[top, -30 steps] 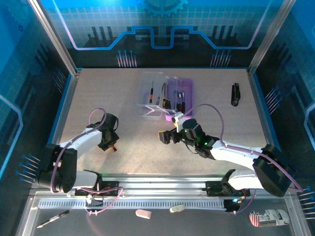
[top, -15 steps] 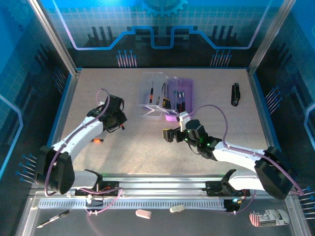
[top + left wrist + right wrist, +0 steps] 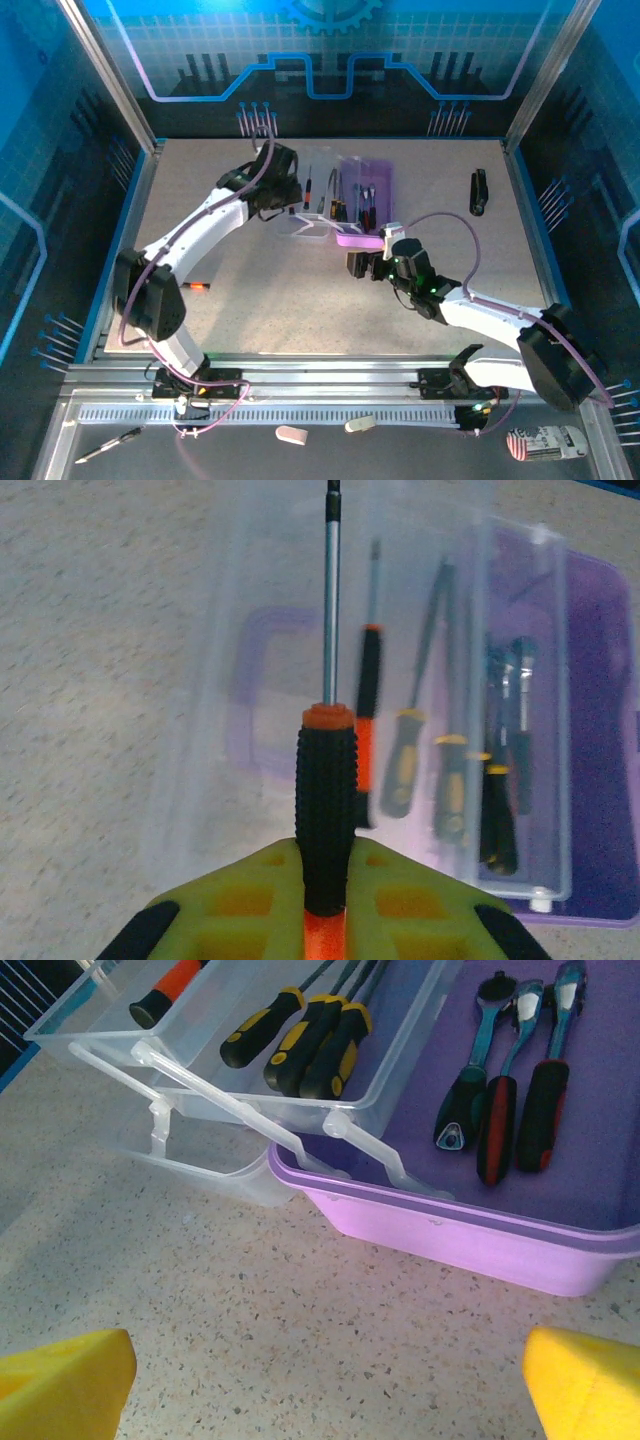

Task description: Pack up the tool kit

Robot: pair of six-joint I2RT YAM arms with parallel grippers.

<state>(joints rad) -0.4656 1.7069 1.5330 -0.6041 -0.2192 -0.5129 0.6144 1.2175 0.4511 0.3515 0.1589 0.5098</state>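
The left wrist view alone shows the left claw (image 3: 325, 925) clamped on a black-orange screwdriver (image 3: 326, 800), its shaft reaching ahead over the open tool kit (image 3: 600, 730). In the right wrist view the right claw (image 3: 322, 1375) stands apart, with the kit just ahead of it.

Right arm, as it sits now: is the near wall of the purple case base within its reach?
Probably yes. The right gripper is open and faces the purple base. Just tabletop lies between its yellow fingers and that wall, so the way looks free.
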